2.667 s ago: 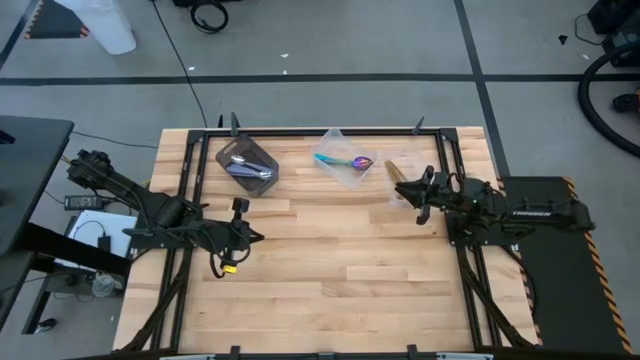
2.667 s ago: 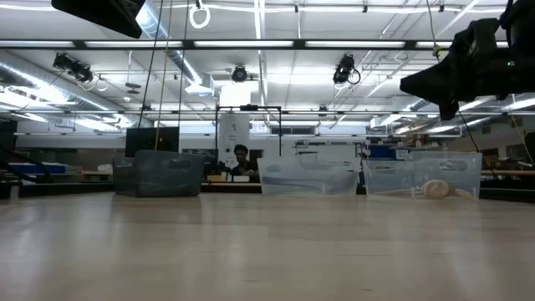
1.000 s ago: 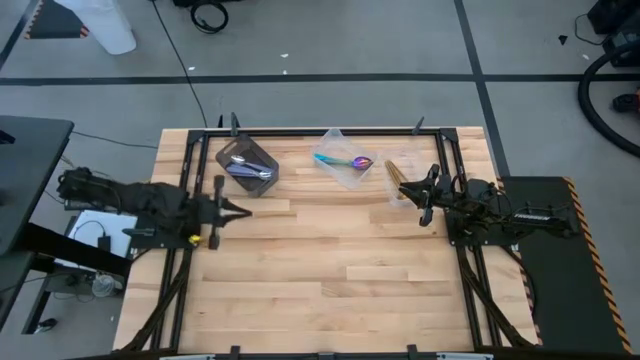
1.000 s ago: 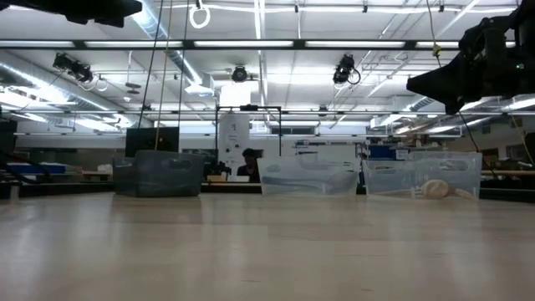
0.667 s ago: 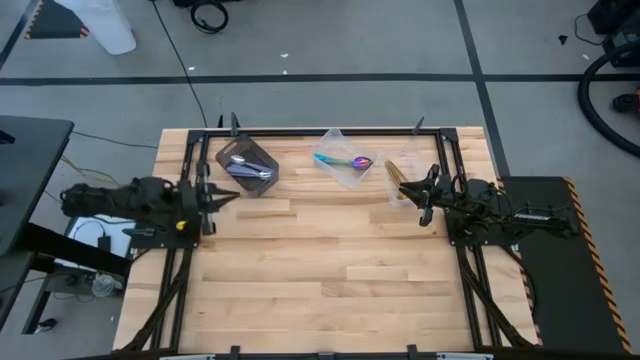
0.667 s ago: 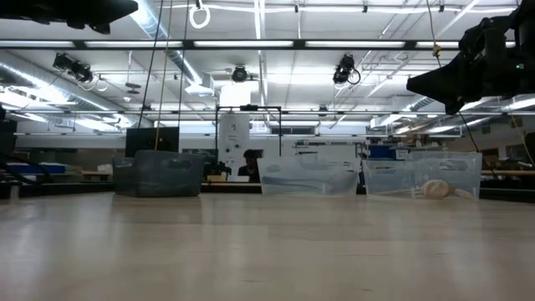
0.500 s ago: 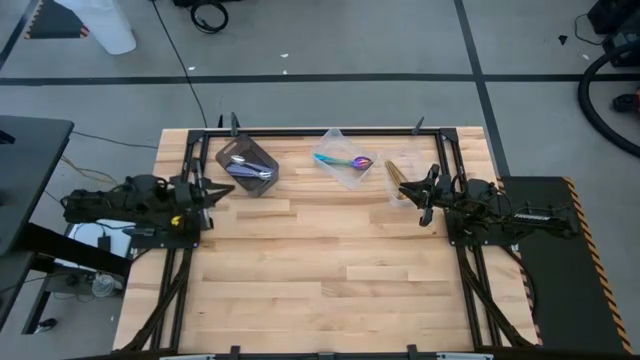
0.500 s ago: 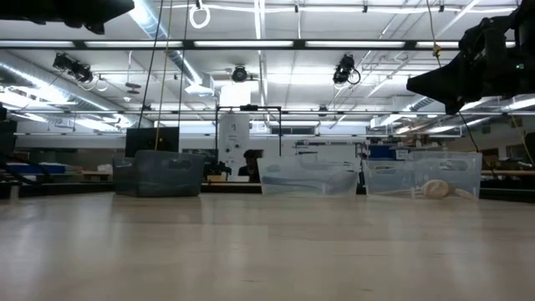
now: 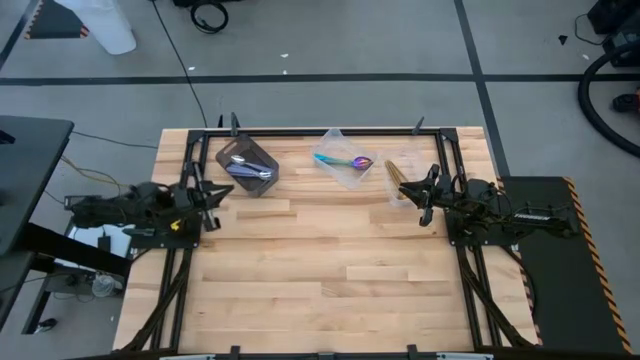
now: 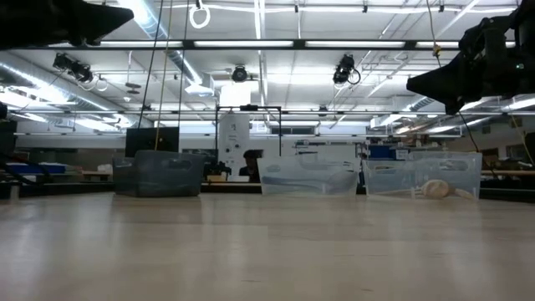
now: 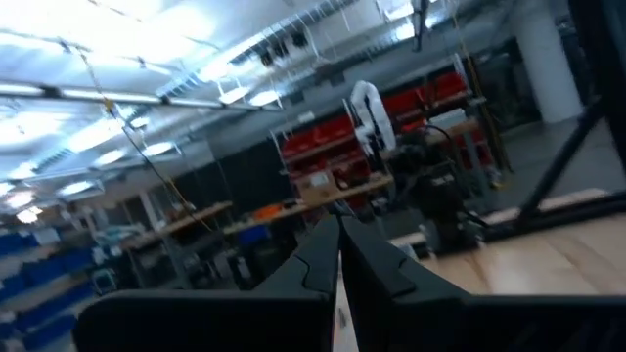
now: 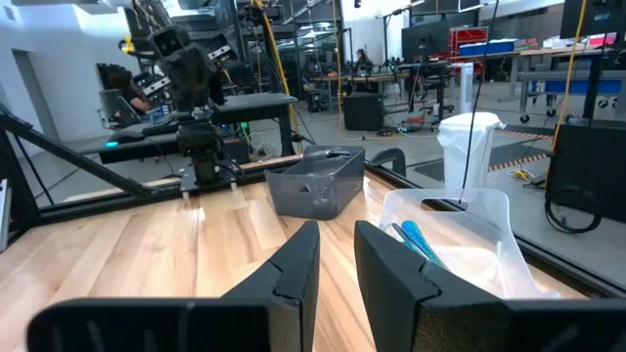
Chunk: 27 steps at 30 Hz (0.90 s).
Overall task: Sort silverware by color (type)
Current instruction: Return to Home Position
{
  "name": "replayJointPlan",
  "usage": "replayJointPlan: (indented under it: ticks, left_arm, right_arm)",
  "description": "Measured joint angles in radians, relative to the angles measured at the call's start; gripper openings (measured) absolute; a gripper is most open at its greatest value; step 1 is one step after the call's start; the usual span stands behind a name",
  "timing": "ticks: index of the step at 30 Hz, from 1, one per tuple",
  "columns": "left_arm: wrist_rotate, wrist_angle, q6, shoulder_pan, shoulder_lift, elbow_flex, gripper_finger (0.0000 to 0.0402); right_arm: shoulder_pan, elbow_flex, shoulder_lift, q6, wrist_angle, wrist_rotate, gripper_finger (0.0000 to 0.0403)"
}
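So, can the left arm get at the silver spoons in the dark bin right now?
Probably yes: its jaws sit just beside the open-topped dark bin, the silver spoons lie uncovered, nothing between.

The middle clear tub [image 9: 352, 181] sits near the far edge of the wooden table [image 9: 330, 270] and holds iridescent spoons [image 9: 345, 160] with teal handles. Left of this tub stands a dark tub [image 9: 262, 156] with silver spoons [image 9: 243, 167]. Just to its right, another clear tub [image 9: 397, 191] holds gold spoons [image 9: 392, 170]. The left gripper [image 9: 210, 192] hovers farther left, past the dark tub. The right gripper [image 9: 422, 193] hangs to the right, beside the gold spoons' tub.
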Motion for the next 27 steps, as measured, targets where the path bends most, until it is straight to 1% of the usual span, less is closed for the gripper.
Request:
replayJointPlan:
  ticks: [3,5,7,16,20,27]
  left_arm:
    - [-0.024,0.094,0.031,0.007,-0.002,-0.055,0.0023]
    - [-0.054,0.119,0.042,0.013,-0.001,-0.077,0.0023]
    - [-0.061,0.14,0.058,0.022,-0.001,-0.087,0.0023]
    - [-0.042,0.095,0.051,0.028,-0.001,-0.089,0.0023]
    - [-0.01,0.138,0.098,0.028,-0.001,-0.136,0.0023]
    - [-0.005,0.107,0.125,0.044,0.001,-0.135,0.0023]
  right_arm:
    - [0.0,0.0,0.0,0.0,0.0,0.001,0.0079]
    - [0.0,0.0,0.0,0.0,0.0,0.002,0.0079]
    - [0.0,0.0,0.0,0.0,0.001,0.002,0.0079]
    - [0.0,0.0,0.0,0.0,0.001,0.003,0.0079]
    - [0.0,0.0,0.0,0.0,0.001,0.004,0.0079]
    - [0.0,0.0,0.0,0.0,0.001,0.005,0.0079]
